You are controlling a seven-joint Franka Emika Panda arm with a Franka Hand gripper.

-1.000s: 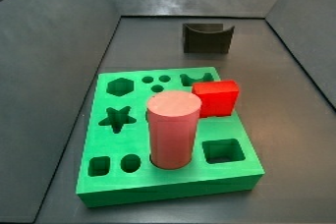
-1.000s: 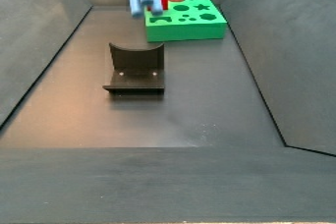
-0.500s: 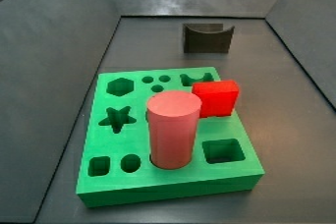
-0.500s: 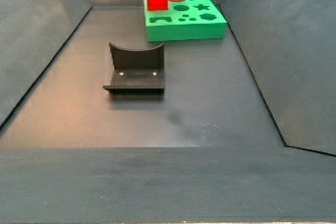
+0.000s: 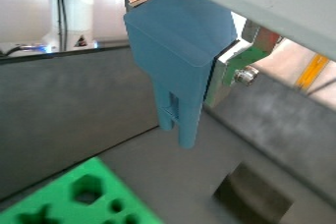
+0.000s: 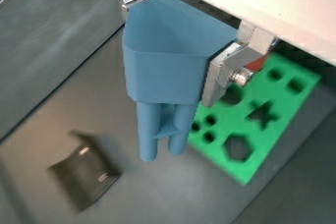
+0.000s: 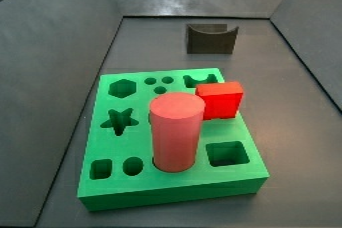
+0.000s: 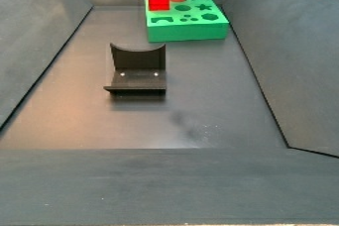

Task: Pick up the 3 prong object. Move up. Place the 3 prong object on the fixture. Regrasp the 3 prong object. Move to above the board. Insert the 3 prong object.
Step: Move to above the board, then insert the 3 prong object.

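Since the earlier frames, gripper (image 6: pixel 178 66), clamped on the 3 prong object (image 6: pixel 160 81), has risen out of a side view; placement on the fixture (image 8: pixel 135 69) follows.

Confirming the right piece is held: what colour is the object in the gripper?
Grey-blue: the 3 prong object in the gripper, clearest in a wrist view.

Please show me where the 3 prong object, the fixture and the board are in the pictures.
3 prong object (image 6: pixel 160 66): wrist view, on its blue body, held in the gripper (image 6: pixel 178 41).
Fixture (image 8: pixel 135 69): side view, on its notched upright.
Board (image 7: pixel 127 152): side view, on its green top.
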